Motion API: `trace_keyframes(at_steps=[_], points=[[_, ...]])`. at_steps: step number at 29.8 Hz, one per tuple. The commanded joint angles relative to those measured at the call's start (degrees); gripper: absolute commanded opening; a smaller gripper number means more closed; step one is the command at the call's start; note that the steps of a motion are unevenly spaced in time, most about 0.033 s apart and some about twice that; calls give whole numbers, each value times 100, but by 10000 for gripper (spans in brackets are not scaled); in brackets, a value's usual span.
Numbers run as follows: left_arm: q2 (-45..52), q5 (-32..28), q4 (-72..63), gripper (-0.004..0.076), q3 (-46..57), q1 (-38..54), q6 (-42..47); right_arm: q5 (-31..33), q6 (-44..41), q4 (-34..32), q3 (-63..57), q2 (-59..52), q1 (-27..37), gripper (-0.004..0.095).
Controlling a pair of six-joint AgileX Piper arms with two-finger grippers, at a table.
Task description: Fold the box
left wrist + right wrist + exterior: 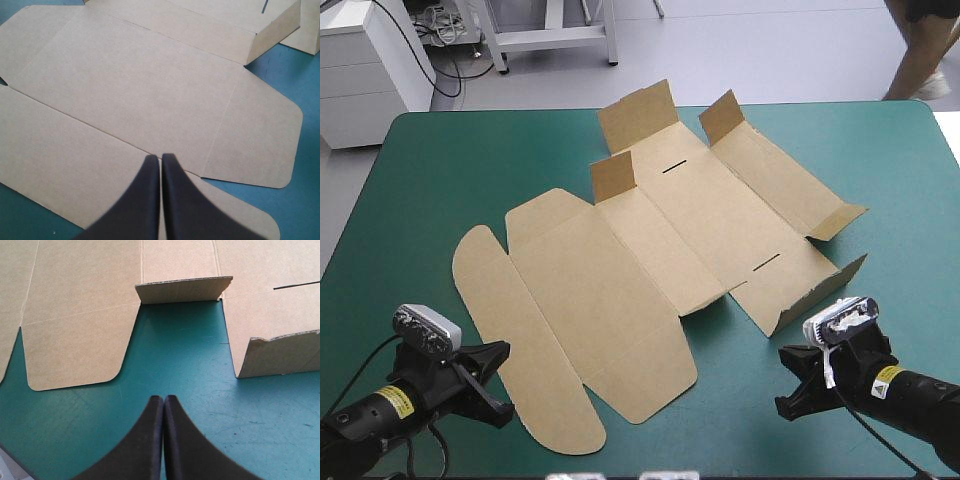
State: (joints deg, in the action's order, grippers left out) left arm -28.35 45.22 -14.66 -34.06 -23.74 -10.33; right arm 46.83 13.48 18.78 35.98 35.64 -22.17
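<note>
There is one brown box, lying as an almost flat sheet in the middle of the high view on the teal-green counter. Only some small flaps at the upper centre stand up. There are two grippers. The left gripper is at lower left by the rounded flap, and the right gripper is at lower right over bare cover. Both have their jaws pressed together and hold nothing, so I think the folding has not begun.

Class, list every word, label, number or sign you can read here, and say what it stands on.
Too small to read: left arm's small yellow label.
Too small to read: right arm's small yellow label.
No print: flat brown cardboard box.
</note>
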Motion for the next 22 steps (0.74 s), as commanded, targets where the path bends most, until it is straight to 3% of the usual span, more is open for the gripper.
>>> trace_keyframes(at_steps=[1, 13, 18, 22], points=[[-29, -372, -128, -8, -191, -18, 38, -151, 70, 27, 212, 1, -9, -21], [-29, -372, -128, -8, -191, -18, 38, -129, -173, 11, 212, 1, -9, 6], [-29, -382, -128, -8, -191, -18, 38, 91, -378, 11, 212, 1, -9, 204], [-29, -393, -128, -8, -191, -18, 38, 94, -764, 23, 222, 1, -9, 457]])
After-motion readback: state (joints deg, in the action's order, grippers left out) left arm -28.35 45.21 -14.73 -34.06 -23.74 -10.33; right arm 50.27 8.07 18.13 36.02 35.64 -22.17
